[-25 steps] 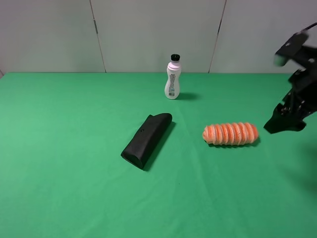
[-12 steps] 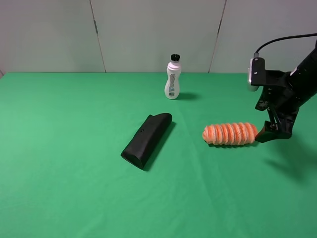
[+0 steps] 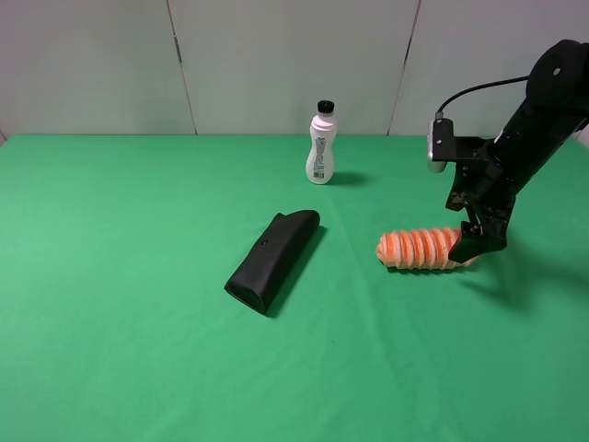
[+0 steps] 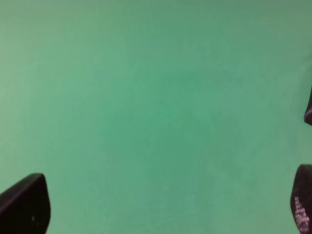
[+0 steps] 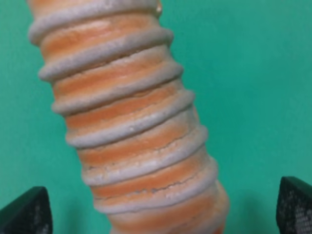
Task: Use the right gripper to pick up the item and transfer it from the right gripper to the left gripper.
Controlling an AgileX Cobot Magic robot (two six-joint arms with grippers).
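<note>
The item [image 3: 419, 249], a ribbed orange roll with cream stripes, lies on the green table [image 3: 138, 350] right of centre. My right gripper [image 3: 475, 243] hangs over its right end, jaws open. In the right wrist view the item [image 5: 131, 122] fills the middle, and the right gripper [image 5: 158, 214] straddles it, with each black fingertip [image 5: 24, 214] standing off its side. The left gripper [image 4: 163, 207] shows only in the left wrist view. It is open above bare green cloth, and nothing lies between its fingertips [image 4: 24, 207].
A black wedge-shaped case [image 3: 272, 260] lies near the table's centre, left of the roll. A white bottle [image 3: 320, 145] with a black cap stands upright at the back. Grey wall panels close off the far edge.
The right arm has swung in from the right edge, leftward and down, bringing its open gripper over the roll's right end. The roll, case and bottle have not moved.
</note>
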